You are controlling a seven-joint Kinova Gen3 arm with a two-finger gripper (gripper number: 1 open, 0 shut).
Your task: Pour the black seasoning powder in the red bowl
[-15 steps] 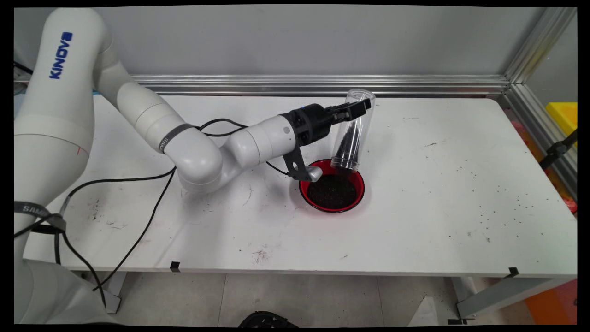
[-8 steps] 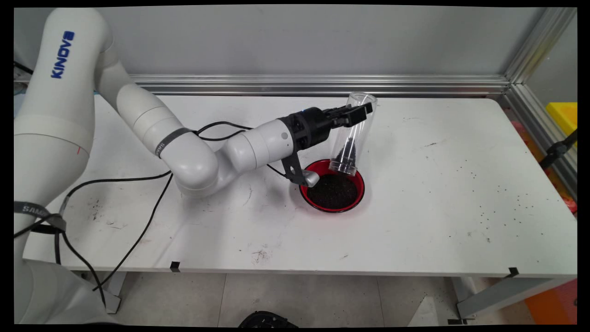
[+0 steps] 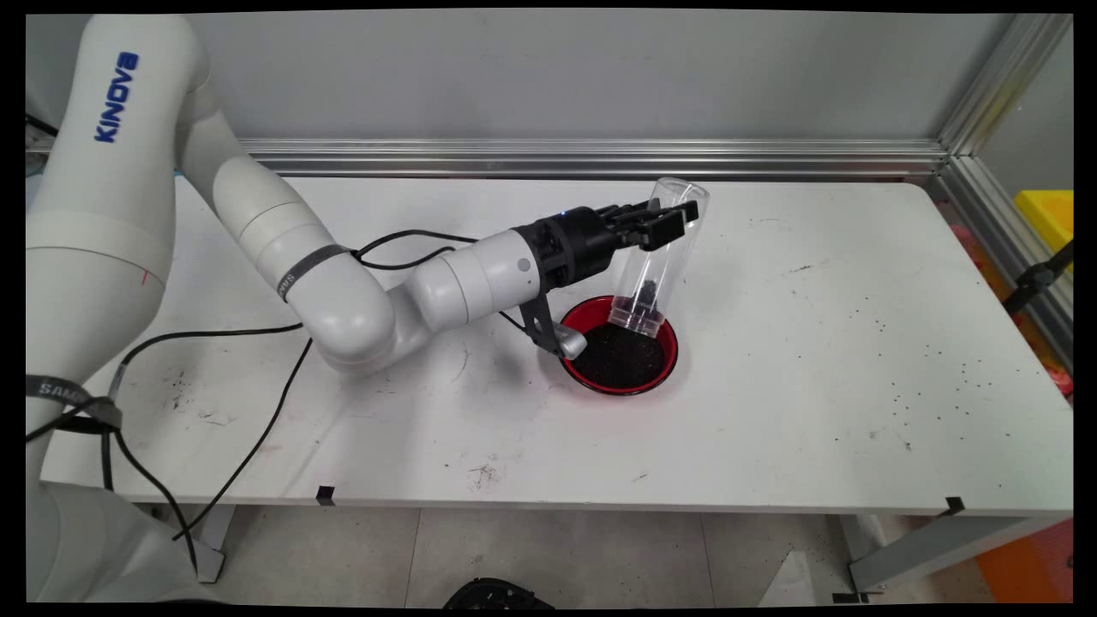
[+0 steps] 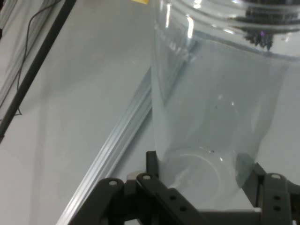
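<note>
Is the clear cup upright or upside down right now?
Upside down: the clear cup is held by the gripper with its mouth down over the red bowl, a little dark material left near its mouth.

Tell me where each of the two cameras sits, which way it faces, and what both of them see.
Main view: fixed above the table's near side, looking down across the white table to the wall; shows the arm, the gripper, a clear plastic cup tipped over a red bowl.
Hand view: on the hand, looking along the gripper; linkage and fingers rise from the bottom.
Shared: gripper and the cup.
</note>
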